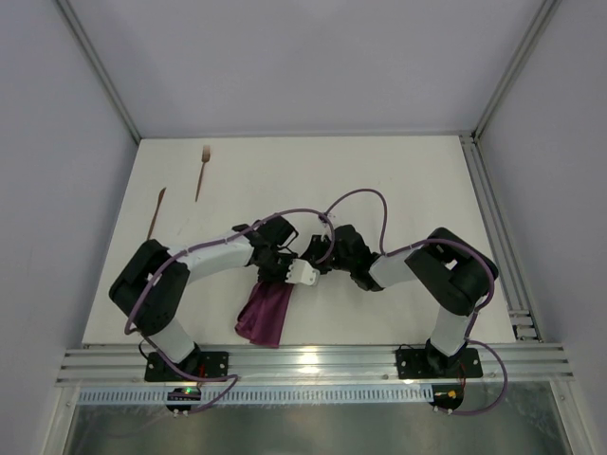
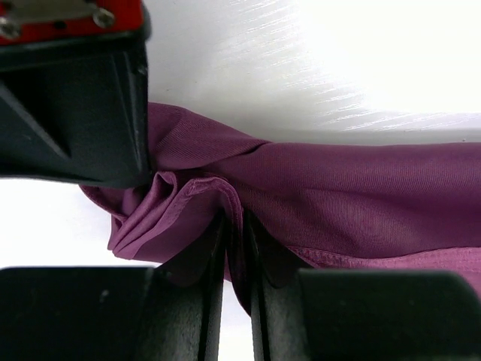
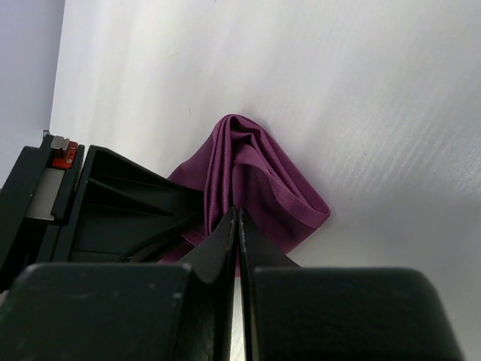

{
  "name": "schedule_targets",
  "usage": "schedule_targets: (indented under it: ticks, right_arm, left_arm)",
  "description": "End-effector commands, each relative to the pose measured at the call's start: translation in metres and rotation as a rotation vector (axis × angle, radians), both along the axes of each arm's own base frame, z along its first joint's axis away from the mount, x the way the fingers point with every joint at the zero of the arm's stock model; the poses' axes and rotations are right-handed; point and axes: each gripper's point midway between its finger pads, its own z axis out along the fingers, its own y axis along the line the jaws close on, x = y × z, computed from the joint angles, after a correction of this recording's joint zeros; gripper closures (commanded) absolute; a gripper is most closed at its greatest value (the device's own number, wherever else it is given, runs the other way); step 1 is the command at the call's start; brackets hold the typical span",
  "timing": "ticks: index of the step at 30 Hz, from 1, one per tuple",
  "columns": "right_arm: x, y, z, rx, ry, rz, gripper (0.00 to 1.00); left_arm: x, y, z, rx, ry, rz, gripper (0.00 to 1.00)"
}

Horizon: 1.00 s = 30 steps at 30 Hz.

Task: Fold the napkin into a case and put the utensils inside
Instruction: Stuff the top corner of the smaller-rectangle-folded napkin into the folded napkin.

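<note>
1. The folding step is in hand. The napkin lies bunched at the near middle of the surface, between the two arms, and is not yet a flat case.
2. The left gripper is clenched on a raised fold of the napkin. The right gripper is closed just beside it (whether cloth is caught in its jaws I cannot tell).
3. Next, I judge, the fold must be drawn taut and laid over flat. The arms are crowded together, so the moves should be small and matched.
4. The fork and knife lie at the far left, well apart from the napkin.
5. The surface is plain white. Pale grey walls enclose it, with metal posts at the corners and a rail along the near edge.
</note>
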Motion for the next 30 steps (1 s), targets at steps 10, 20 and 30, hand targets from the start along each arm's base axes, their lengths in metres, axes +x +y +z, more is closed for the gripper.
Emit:
schedule_targets:
  ticks: [10, 20, 30]
  right_arm:
    - [0.003, 0.016, 0.044, 0.14, -0.139, 0.069, 0.96]
    - [-0.009, 0.017, 0.032, 0.135, -0.097, 0.108, 0.96]
    - [-0.006, 0.018, 0.015, 0.094, -0.064, 0.099, 0.96]
  left_arm:
    - [-0.045, 0.041, -0.034, 0.225, 0.257, 0.004, 0.82]
    - [0.0, 0.011, -0.035, 0.124, 0.124, 0.207, 0.78]
    - [0.014, 0.002, -0.044, 0.164, 0.136, 0.305, 0.69]
